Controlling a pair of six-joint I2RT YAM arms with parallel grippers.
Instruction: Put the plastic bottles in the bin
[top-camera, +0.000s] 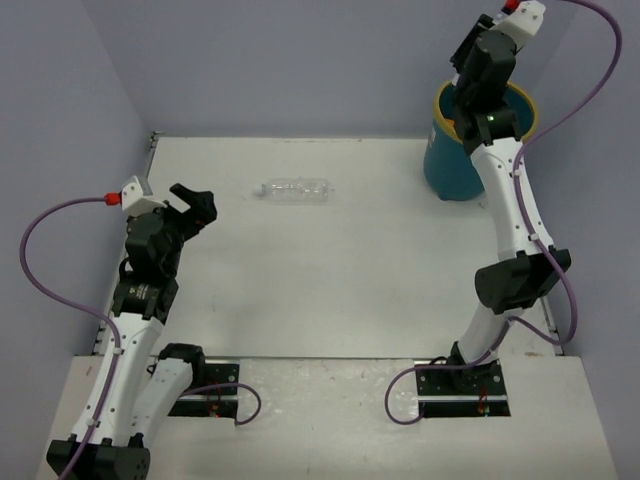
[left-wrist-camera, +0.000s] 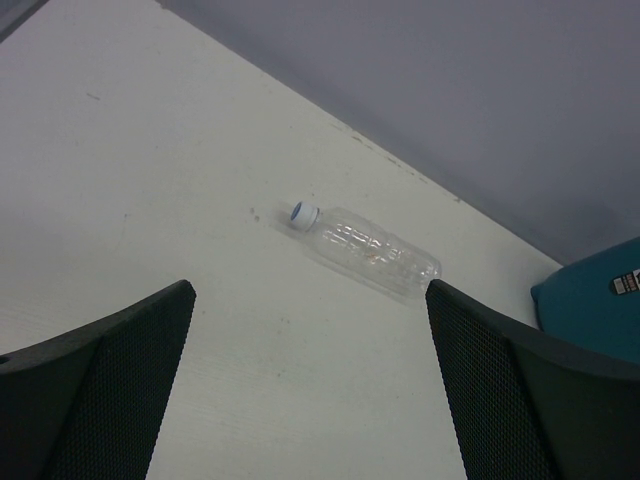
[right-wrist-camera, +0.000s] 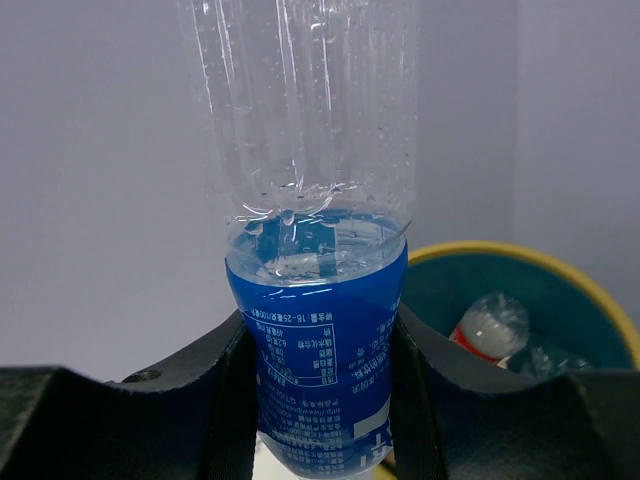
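Note:
My right gripper (right-wrist-camera: 322, 335) is shut on a clear blue-labelled plastic bottle (right-wrist-camera: 312, 130), gripping it across the label. It hangs high above the bin (right-wrist-camera: 520, 258), a teal bucket with a yellow rim. Inside the bin lies a red-labelled bottle (right-wrist-camera: 488, 330). From above, the right gripper (top-camera: 478, 62) hovers over the bin (top-camera: 455, 165) at the table's far right. A clear plain bottle (top-camera: 295, 190) lies on its side at the far middle of the table. My left gripper (top-camera: 195, 205) stands open to the left of it; the left wrist view shows the bottle (left-wrist-camera: 365, 250) ahead of the spread fingers (left-wrist-camera: 120, 370).
The white table (top-camera: 320, 280) is bounded by grey-blue walls at the back and sides. The bin's side (left-wrist-camera: 590, 300) shows at the right edge of the left wrist view. Purple cables loop off both arms.

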